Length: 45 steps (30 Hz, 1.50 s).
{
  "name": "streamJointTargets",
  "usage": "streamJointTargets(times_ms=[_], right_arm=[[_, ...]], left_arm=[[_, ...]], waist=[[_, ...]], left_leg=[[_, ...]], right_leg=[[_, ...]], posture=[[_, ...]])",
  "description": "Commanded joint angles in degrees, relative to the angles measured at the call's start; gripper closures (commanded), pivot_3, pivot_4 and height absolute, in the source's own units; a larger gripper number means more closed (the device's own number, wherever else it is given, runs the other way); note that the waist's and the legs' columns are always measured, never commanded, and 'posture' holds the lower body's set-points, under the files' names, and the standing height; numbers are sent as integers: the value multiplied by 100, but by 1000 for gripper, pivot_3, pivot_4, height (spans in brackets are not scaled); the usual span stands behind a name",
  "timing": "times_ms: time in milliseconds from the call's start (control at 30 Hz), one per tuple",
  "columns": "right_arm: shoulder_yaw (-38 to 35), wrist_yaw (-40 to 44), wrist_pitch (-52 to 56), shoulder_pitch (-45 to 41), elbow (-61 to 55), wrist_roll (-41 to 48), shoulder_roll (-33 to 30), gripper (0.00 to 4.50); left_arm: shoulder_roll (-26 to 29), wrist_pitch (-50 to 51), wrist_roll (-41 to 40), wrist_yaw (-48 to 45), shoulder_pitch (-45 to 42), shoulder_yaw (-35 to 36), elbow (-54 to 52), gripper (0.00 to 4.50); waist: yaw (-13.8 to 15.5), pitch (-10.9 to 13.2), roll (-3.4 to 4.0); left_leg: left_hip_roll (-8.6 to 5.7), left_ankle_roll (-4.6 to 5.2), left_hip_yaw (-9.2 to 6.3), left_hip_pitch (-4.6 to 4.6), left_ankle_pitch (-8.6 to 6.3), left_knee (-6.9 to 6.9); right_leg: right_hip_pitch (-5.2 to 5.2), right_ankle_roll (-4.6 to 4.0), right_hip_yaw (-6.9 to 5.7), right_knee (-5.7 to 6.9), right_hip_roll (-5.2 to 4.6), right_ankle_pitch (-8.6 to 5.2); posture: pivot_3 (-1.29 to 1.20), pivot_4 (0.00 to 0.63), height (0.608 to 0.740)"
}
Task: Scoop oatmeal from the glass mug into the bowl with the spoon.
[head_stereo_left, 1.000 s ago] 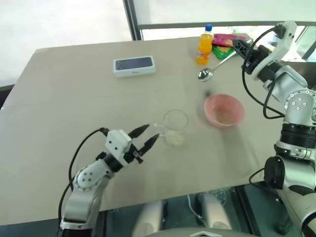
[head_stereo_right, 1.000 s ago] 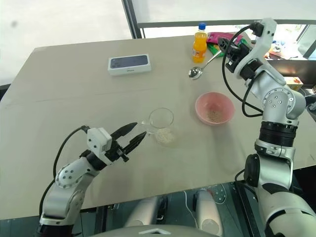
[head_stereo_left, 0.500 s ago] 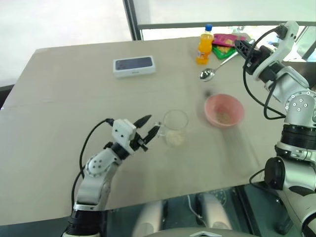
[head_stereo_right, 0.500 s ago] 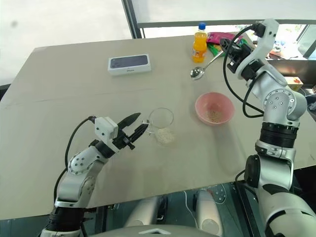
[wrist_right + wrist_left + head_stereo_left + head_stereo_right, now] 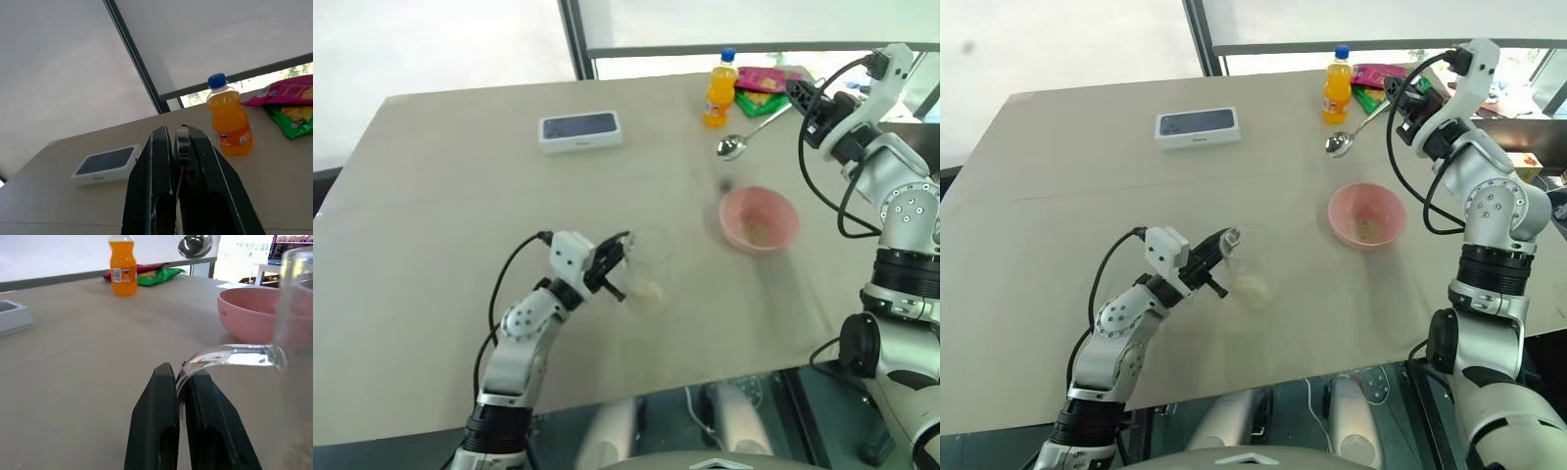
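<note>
The glass mug [image 5: 648, 266] stands mid-table with a small heap of oatmeal [image 5: 646, 291] in its bottom. My left gripper [image 5: 181, 374] is shut on the mug's clear handle [image 5: 230, 355], reaching in level from the mug's left. The pink bowl [image 5: 759, 217] sits to the right of the mug, with a few flakes inside. My right gripper [image 5: 800, 93] hangs high at the far right, shut on the handle of the spoon [image 5: 744, 135]. The spoon's head hangs in the air beyond the bowl. The spoon's handle [image 5: 182, 142] shows between the right fingers.
An orange bottle [image 5: 718, 90] and bright snack packets [image 5: 766, 83] stand at the table's far right edge. A white phone box [image 5: 579, 129] lies at the far middle. The table's front edge [image 5: 636, 392] runs just below my left arm.
My left gripper moved forward to the mug and shut on its handle. The mug shifted a little toward me. The right gripper kept the spoon almost still.
</note>
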Motion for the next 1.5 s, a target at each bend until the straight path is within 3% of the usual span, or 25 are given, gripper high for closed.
streamJointTargets(times_ms=[33, 300, 500, 767, 967, 1167, 1500], right_arm=[[-112, -5, -159, -54, -316, 28, -40, 4500], [-42, 83, -41, -184, -526, 160, -57, 4500], [73, 82, 414, -563, -1003, 699, 92, 4500], [741, 303, 803, -539, -1593, 954, 307, 4500], [1475, 922, 876, -12, -1883, 668, 18, 4500], [2353, 1410, 126, 317, -1749, -500, -318, 4500], [2592, 1338, 419, 431, -1494, -747, 262, 4500]], left_arm=[[-56, -57, 52, 42, -178, -71, -42, 4438], [-69, -309, 562, 506, -884, 64, 278, 4438], [290, -456, 1304, 864, -1878, 45, 1110, 4438], [415, -899, 1561, 692, -2513, -146, 2013, 4438], [259, -1097, 1388, 410, -2677, -171, 2492, 4438], [211, -1246, 1423, 242, -2696, -227, 2482, 4438], [150, -1309, 1470, 202, -2734, -307, 2477, 4438]], waist=[[-3, 0, 0], [-5, 0, 0], [-22, 1, 1], [-8, 1, 0], [3, -1, -2], [-7, -1, -2], [-5, -1, -2]], left_leg=[[0, 0, 0, 0, 0, 0], [-1, 0, 0, -2, 0, 0], [-3, 0, 0, -2, 0, -1], [-4, -1, -1, -11, 0, -1], [-6, 0, -10, -12, 0, 1], [-8, -1, -12, -11, 1, 2], [-8, -4, -13, -12, 2, 2]], right_leg=[[0, 0, 0, 0, 0, 0], [-2, 0, 0, 1, 1, 0], [-7, 1, 0, 4, 2, 0], [-10, 1, -2, -2, -2, 0], [-8, 1, -13, -2, -5, 0], [-9, 2, -14, 2, -5, 1], [-9, 1, -14, 1, -5, 1]], posture=[[0, 150, 740], [0, 150, 740], [0, 150, 740], [0, 150, 740], [0, 150, 740], [0, 150, 740], [0, 150, 740]])
